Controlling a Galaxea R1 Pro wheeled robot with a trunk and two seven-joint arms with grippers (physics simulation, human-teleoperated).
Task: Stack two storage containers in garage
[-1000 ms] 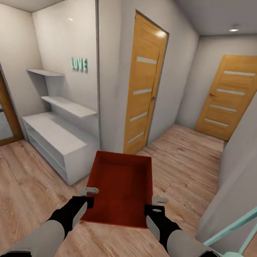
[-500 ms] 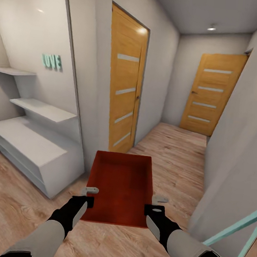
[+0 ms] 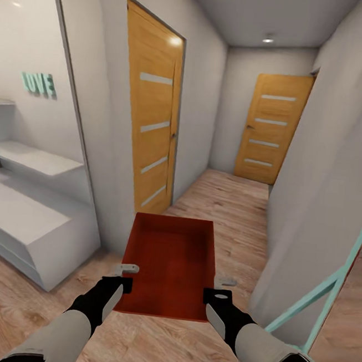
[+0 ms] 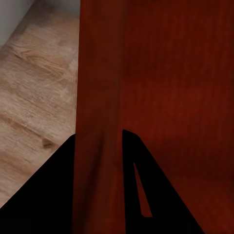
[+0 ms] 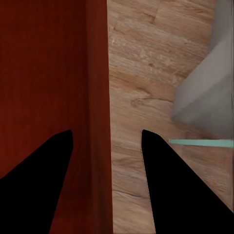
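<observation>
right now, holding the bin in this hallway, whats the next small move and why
Probably roll forward down the corridor toward the far door, keeping centred. The storage container is held off the wood floor by the left hand and right hand, and walls stand close on both sides.

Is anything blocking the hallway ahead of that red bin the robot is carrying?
Nothing lies on the wood-plank hallway floor ahead of the orange-red ribbed bin. Of the honey-coloured doors, the side one looks shut and the far-end one stands open.
</observation>
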